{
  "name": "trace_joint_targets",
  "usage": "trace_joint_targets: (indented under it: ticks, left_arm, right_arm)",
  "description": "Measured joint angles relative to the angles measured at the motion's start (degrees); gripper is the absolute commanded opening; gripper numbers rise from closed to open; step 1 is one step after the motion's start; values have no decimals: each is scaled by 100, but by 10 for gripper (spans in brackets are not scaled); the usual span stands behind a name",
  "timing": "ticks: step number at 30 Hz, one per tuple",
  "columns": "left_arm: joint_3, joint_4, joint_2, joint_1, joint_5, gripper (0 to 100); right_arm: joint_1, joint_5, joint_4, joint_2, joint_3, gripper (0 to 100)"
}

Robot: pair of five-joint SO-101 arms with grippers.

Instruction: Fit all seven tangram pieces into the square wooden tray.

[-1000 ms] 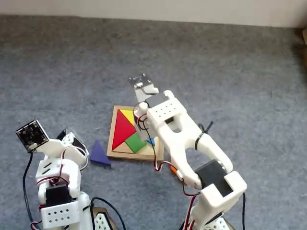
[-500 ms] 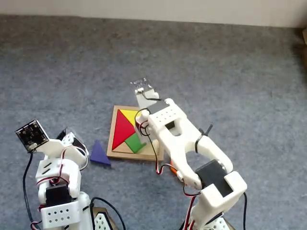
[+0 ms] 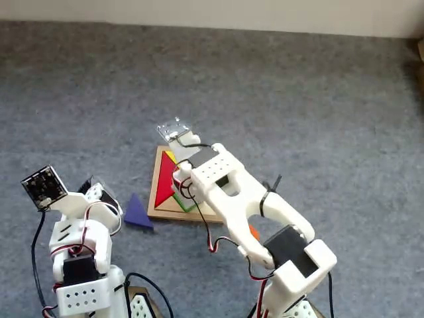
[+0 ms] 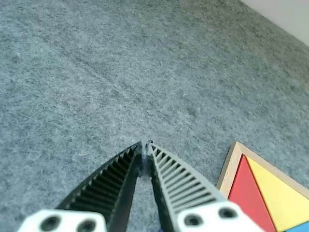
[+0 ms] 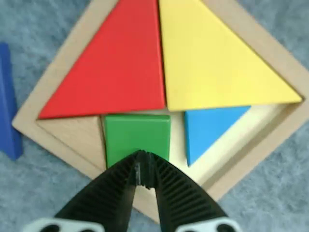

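Our right jaws were pinched shut on nothing, tips at the green square's (image 5: 137, 140) outer edge inside the wooden tray (image 5: 63, 60). We judged this a nudging step, seating the square by the red triangle (image 5: 116, 67). Red and yellow triangle (image 5: 217, 63) lay flush, and a light-blue triangle (image 5: 212, 128) sat loosely. Next we would need the dark-blue triangle (image 3: 137, 212) just outside the tray. Our left jaws, closed too, hung over the desk (image 4: 96, 72) beside the tray.
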Motion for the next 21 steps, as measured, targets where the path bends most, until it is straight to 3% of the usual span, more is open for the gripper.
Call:
trace_joint_targets:
  ticks: [7, 13, 21]
  left_arm:
    - [0, 0, 0, 0, 0, 50]
    - [0, 0, 0, 0, 0, 50]
    - [0, 0, 0, 0, 0, 50]
  right_arm:
    - [378, 44, 176, -545, -123, 5]
    - [800, 44, -404, -563, -88, 5]
    - [835, 44, -747, 158, 18, 5]
